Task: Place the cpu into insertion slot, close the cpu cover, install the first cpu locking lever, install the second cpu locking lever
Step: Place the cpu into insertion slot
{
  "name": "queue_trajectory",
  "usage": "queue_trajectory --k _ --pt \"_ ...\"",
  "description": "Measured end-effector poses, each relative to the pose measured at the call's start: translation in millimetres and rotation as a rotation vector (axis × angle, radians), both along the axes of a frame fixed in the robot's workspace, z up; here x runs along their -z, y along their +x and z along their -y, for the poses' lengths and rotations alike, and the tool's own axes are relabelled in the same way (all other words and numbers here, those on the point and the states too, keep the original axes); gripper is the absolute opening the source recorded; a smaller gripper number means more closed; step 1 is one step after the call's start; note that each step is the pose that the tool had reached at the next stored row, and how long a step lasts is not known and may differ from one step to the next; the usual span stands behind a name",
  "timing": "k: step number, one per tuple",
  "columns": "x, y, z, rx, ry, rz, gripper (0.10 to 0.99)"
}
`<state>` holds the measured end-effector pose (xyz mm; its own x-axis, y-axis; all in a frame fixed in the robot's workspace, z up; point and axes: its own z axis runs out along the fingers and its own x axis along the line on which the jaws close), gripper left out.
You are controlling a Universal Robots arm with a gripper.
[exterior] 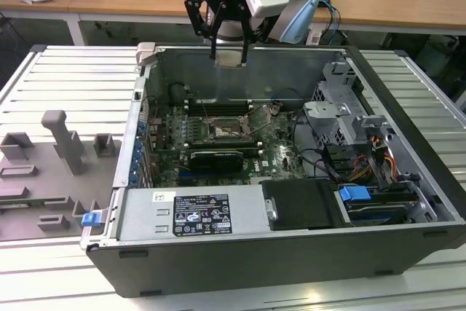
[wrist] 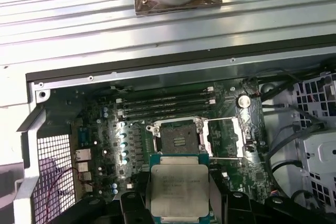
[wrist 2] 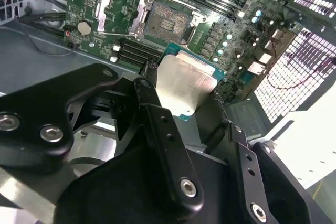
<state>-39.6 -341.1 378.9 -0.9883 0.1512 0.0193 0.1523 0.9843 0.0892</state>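
My gripper [exterior: 230, 47] hangs above the open computer case, shut on the cpu [exterior: 230, 57], a small square chip with a pale silver top. In both wrist views the cpu [wrist 2: 185, 82] [wrist: 177, 184] sits between the black fingers [wrist 2: 157, 114], well above the green motherboard. The insertion slot [exterior: 228, 130] [wrist 2: 165, 24] [wrist: 177, 140] lies bare below, dark with a silver rim. The cpu cover [wrist 2: 116, 11] [wrist: 224, 139] is swung open to one side of the slot.
Long black memory slots [wrist: 165, 103] run beside the socket. A black card [exterior: 215, 158] and a labelled power supply [exterior: 191, 213] lie nearer the case front. A drive cage [exterior: 342, 114] and cables [exterior: 364, 169] fill the exterior view's right. A grey fixture [exterior: 62, 147] stands outside on the left.
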Motion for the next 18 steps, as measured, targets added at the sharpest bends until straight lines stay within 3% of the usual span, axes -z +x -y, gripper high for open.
queue_trajectory --k 4,18 --pt "0.2 0.0 0.0 0.054 0.000 0.0000 0.533" --pt "0.4 0.0 0.0 0.146 0.000 0.0000 0.533"
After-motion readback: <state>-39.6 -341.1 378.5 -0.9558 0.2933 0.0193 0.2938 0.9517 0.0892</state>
